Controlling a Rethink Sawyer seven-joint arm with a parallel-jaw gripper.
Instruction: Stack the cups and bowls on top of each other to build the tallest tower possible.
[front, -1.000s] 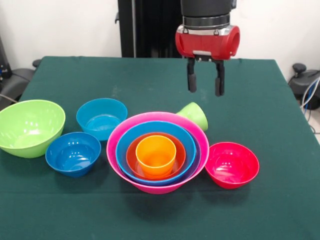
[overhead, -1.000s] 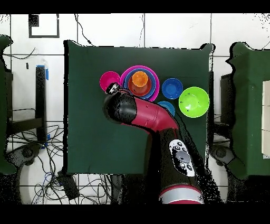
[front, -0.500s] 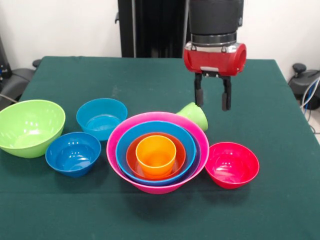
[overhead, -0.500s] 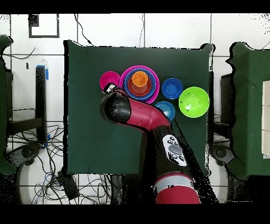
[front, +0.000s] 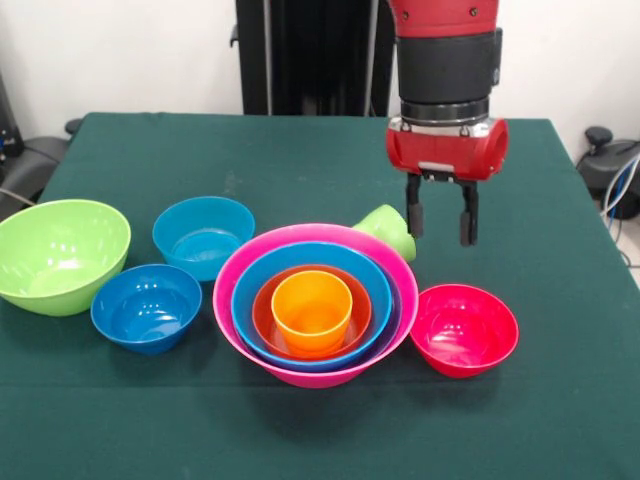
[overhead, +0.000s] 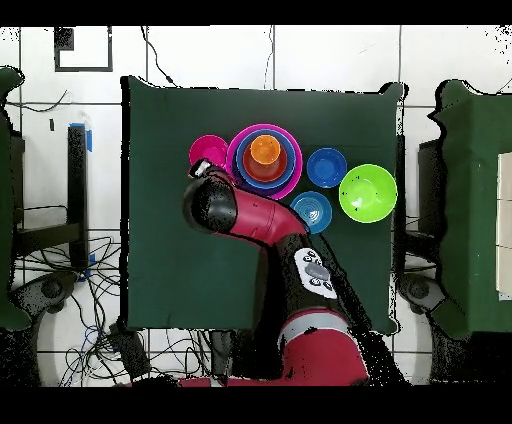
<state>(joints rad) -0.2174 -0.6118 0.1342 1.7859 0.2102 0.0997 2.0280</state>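
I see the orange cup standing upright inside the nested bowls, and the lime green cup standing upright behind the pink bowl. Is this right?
Not quite. The orange cup does stand upright inside the nested bowls, but the lime green cup lies tipped on its side behind the pink bowl, not upright. The front view shows this.

A dark green cloth covers the table (front: 150, 150), which stands before a white wall (front: 120, 50) with a black column (front: 300, 55) behind it. From overhead, the floor (overhead: 330, 60) is white tile with dark joints, and loose cables (overhead: 60, 330) tangle across it beside the table. More green-covered furniture (overhead: 470, 200) stands to one side.
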